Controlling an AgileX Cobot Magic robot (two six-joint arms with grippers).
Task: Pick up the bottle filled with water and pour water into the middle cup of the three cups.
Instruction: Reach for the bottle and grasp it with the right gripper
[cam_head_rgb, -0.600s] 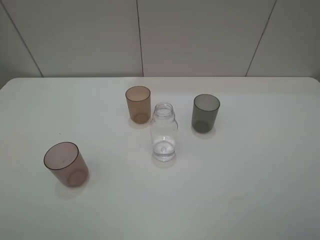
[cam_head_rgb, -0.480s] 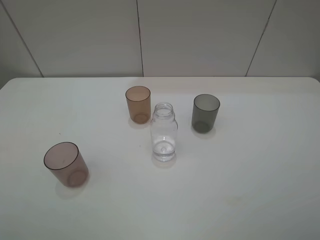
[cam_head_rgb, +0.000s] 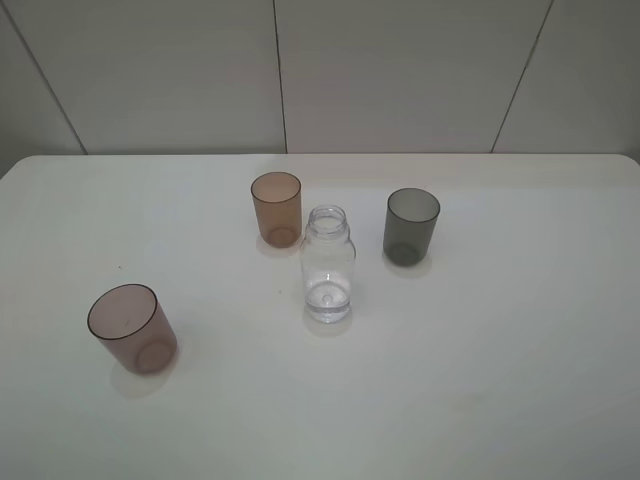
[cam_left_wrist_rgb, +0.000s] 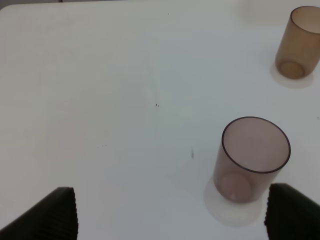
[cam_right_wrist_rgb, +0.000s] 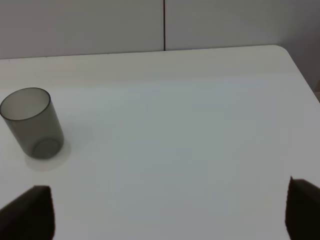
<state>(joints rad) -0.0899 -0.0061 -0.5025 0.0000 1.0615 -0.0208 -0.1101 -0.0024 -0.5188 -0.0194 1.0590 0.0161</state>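
Observation:
The clear, capless bottle (cam_head_rgb: 328, 265) stands upright at the table's middle. The amber middle cup (cam_head_rgb: 276, 208) stands just behind it to the left and also shows in the left wrist view (cam_left_wrist_rgb: 299, 42). The smoky grey cup (cam_head_rgb: 411, 226) stands to the bottle's right and shows in the right wrist view (cam_right_wrist_rgb: 32, 122). The mauve-brown cup (cam_head_rgb: 132, 328) stands at the front left and shows in the left wrist view (cam_left_wrist_rgb: 252, 159). My left gripper (cam_left_wrist_rgb: 170, 220) is open and empty, close to the mauve cup. My right gripper (cam_right_wrist_rgb: 170, 215) is open and empty. Neither arm shows in the exterior view.
The white table (cam_head_rgb: 500, 350) carries only the three cups and the bottle. A grey panelled wall (cam_head_rgb: 400, 70) runs behind its far edge. The table's right corner (cam_right_wrist_rgb: 280, 50) shows in the right wrist view.

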